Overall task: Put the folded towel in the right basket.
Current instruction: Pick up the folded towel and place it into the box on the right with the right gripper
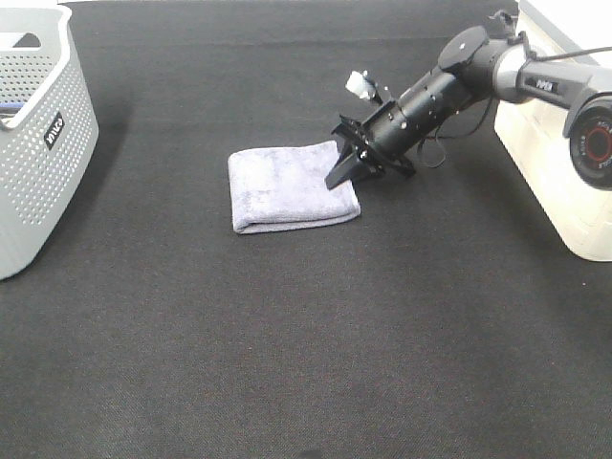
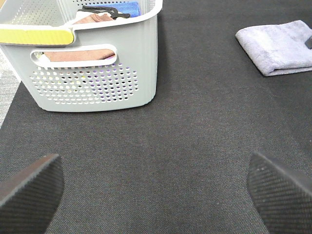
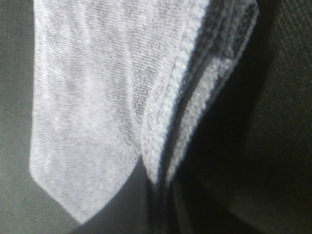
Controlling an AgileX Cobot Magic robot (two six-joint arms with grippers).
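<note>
The folded towel (image 1: 287, 186) lay flat on the black surface (image 1: 287, 363) with its right-hand edge of stacked layers clamped in the tips of the right gripper (image 1: 346, 177), and the right basket (image 1: 559, 206) stood well apart behind that arm.

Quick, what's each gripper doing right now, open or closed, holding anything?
Left gripper: open, fingers wide apart, holding nothing.
Right gripper: down at the edge of the folded towel; closed, clamped on that edge.
</note>
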